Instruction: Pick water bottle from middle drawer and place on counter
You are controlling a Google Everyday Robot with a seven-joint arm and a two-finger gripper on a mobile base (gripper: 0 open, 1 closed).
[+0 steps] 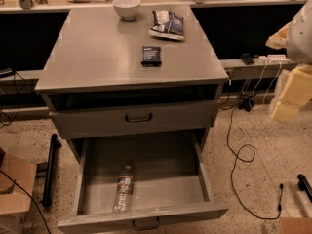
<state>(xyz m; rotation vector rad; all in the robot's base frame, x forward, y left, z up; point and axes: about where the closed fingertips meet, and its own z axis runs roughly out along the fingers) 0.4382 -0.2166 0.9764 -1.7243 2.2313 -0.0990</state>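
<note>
Barely started — spotting water bottle (123,188) flat in the open middle drawer (165,189), gripper (292,89) well apart at right edge, holding nothing. Grasping, lifting, placing on worktop (107,52) — all pending.

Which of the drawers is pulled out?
The lowest visible drawer, holding the water bottle on its side; the one above is pushed in. Pincer sits at the right edge.

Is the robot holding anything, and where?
No: the gripper is open and empty, at the right edge. The clear plastic water bottle lies free in the grey drawer.
</note>
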